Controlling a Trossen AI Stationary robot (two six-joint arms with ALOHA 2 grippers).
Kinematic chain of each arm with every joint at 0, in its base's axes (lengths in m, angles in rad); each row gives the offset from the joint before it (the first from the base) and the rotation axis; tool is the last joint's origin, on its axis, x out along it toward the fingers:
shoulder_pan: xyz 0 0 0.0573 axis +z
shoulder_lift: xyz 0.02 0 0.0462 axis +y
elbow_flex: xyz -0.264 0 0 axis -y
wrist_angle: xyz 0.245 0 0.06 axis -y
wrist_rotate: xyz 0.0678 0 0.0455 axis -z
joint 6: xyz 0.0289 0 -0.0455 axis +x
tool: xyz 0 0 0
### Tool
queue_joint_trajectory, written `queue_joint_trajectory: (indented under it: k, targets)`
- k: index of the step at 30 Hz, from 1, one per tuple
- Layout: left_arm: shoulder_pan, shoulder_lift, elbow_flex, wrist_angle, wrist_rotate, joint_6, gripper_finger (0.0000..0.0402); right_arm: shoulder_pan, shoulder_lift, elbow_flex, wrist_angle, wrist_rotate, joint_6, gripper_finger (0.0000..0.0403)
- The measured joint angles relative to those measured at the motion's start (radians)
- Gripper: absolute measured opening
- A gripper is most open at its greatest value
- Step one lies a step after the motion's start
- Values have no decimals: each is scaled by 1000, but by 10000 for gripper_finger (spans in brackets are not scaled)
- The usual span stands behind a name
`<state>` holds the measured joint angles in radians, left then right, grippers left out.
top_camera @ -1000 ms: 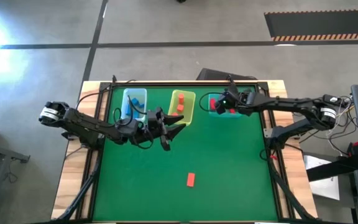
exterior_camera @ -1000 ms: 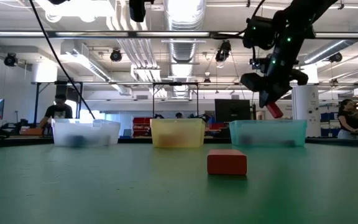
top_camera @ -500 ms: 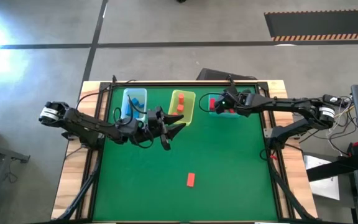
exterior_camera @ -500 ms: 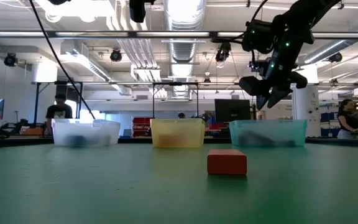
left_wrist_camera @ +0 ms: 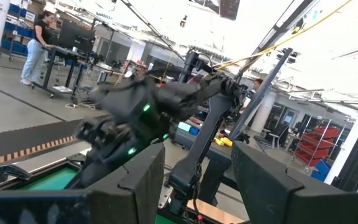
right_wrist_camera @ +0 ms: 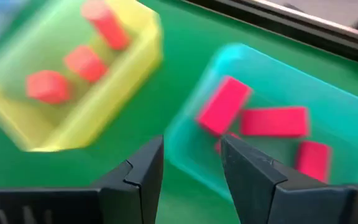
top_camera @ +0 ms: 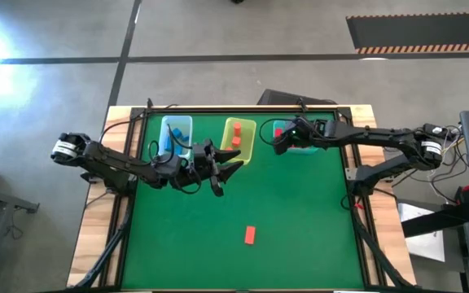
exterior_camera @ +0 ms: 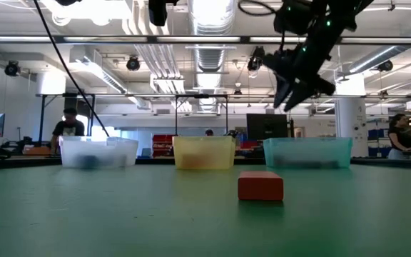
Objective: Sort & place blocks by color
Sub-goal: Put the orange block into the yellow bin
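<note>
One red block [top_camera: 249, 235] lay flat and alone on the green table [top_camera: 300, 212]. It sat well apart from the three bins, on the side away from them. In the low view this red block [exterior_camera: 260, 185] showed in front of the bins, between the yellow one and the teal one.

The other blocks were in the bins. The teal bin [right_wrist_camera: 328, 87] held red blocks [right_wrist_camera: 272, 121], some bars lying flat close together. The yellow bin [right_wrist_camera: 135, 74] beside it held three orange blocks [right_wrist_camera: 84, 62]. The clear-bluish bin [top_camera: 177, 130] stood on the far side of the yellow bin, and blue showed in it.

All three bins stood in a row along one edge of the table, with the yellow bin [top_camera: 239, 136] in the middle.

The right pincer [right_wrist_camera: 191, 168] hung over the gap between the teal bin and the yellow bin, above the teal bin's rim. Its two dark fingers [right_wrist_camera: 145, 171] were apart and nothing was between them. In the low view it was high up over the teal bin [exterior_camera: 307, 152].

The left pincer [top_camera: 225, 169] waited over the table just beside the yellow bin, on the side nearer the lone red block. Its fingers [left_wrist_camera: 135, 177] were apart too, with nothing between them.

People showed in the room far behind the table.
</note>
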<state>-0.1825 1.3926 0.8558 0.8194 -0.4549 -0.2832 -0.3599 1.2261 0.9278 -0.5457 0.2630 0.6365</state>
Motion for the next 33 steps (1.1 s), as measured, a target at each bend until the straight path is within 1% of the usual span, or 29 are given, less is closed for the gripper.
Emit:
queue_joint_trajectory:
  k: [4,5,7,11,16,18,20,21,23,27,30,33]
  targets:
    - [-1,-1,0,-44,0,-14,168,63,-9,78,-12,-10,0,135]
    - [-1,-4,1,-76,0,-37,166,78,-9,104,-26,-10,0,132]
    - [-1,-13,16,-193,0,-110,158,111,-9,157,-60,-10,0,126]
    - [-6,-29,89,-584,3,-254,132,186,-10,251,-118,-9,-1,114]
    - [-19,-32,227,-1112,11,-400,90,298,-11,321,-139,-9,0,103]
    - [-23,-25,275,-1269,19,-457,72,340,-11,336,-143,-10,8,102]
    - [-28,-23,303,-1369,40,-522,55,377,-11,347,-160,-11,34,102]
    - [-29,-23,312,-1401,56,-558,47,392,-11,349,-171,-11,50,102]
    - [-38,-20,319,-1401,83,-640,30,421,-11,351,-203,-9,63,102]
    - [-89,15,319,-1386,89,-810,4,460,-11,348,-240,27,63,100]
    - [-138,86,323,-1324,83,-912,3,471,-10,335,-247,80,62,100]
    - [-174,196,363,-1279,82,-1000,1,471,-10,322,-242,113,58,98]
